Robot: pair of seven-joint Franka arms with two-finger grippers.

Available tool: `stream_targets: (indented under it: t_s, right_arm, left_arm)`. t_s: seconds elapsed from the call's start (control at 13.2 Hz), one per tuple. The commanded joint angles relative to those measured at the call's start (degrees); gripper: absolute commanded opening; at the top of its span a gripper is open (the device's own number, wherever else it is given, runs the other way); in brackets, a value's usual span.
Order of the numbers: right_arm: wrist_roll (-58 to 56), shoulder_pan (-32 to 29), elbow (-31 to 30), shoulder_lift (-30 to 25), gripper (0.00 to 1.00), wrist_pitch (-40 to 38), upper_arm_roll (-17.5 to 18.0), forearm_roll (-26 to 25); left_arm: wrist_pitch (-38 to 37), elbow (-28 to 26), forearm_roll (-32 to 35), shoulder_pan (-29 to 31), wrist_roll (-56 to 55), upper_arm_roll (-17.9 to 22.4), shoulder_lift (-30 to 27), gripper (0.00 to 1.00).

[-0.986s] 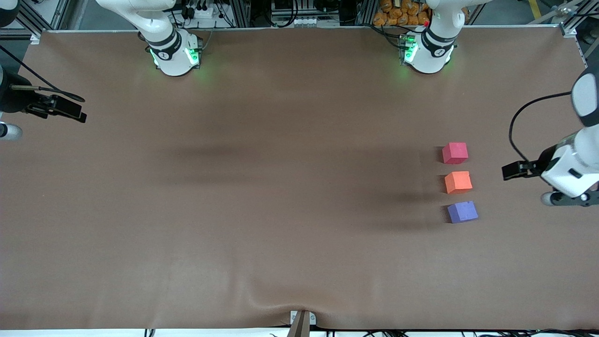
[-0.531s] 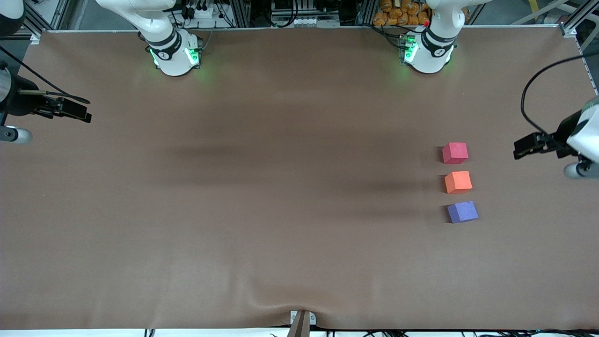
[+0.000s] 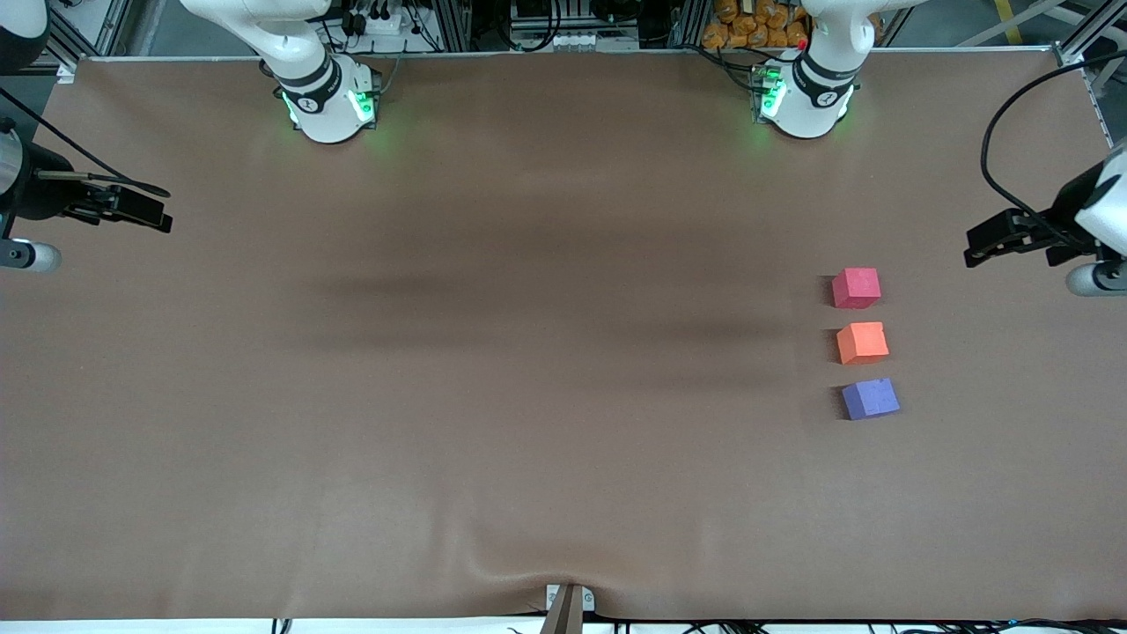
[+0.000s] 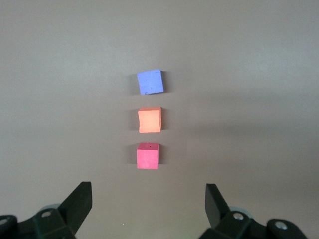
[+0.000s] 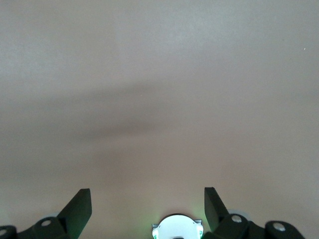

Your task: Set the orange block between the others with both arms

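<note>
— Left gripper (image 3: 990, 239) first: from the front camera it hangs over the table's edge at the left arm's end, empty. The blocks sit in a row on the brown table (image 3: 528, 396) just inward of it: red-pink block (image 3: 856, 288) farthest from the camera, orange block (image 3: 862, 342) in the middle, purple-blue block (image 3: 870, 398) nearest.

— So the orange one is already between the others?

— Looks that way. None of the three touch, narrow gaps between them. The right gripper (image 3: 145, 214) is well apart, over the right arm's end, also empty, so the left arm is far the nearer one.

— And its wrist camera?

— In the left wrist view the left gripper's (image 4: 148, 199) fingers stand wide apart with nothing between them, and the row runs straight away from them: red-pink (image 4: 148, 156), orange (image 4: 149, 120), purple-blue (image 4: 150, 81).

— The right wrist view?

— The right gripper (image 5: 147, 199) is spread wide over bare table, plus a green-lit base (image 5: 177, 228), which I think is its own.

— Anything changed?

— A second ago the left gripper hung level with the orange block; it has drawn back toward the bases and outward. The right one barely shifted. The blocks haven't moved.
</note>
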Motion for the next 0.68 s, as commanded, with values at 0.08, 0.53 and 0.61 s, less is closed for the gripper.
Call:
stream_targets:
  t_s: [0.08,0.53,0.61]
  right_arm:
    - [0.9,3.5,2.0,-0.3,1.00,-0.5,0.2,-0.8]
    - [0.3,-2.2,2.2,-0.1,1.00,-0.9,-0.2,-0.2]
    - [0.1,-3.0,2.1,-0.1,1.00,-1.1,-0.3,-0.2]
  left_arm:
    - [1.1,-6.9,-0.8,-8.1,0.4,8.1,-5.4,1.00]
    - [4.6,-15.7,-0.8,-11.5,0.3,9.8,-11.9,1.00]
    - [4.5,-15.3,-0.7,-11.5,0.5,10.2,-11.8,1.00]
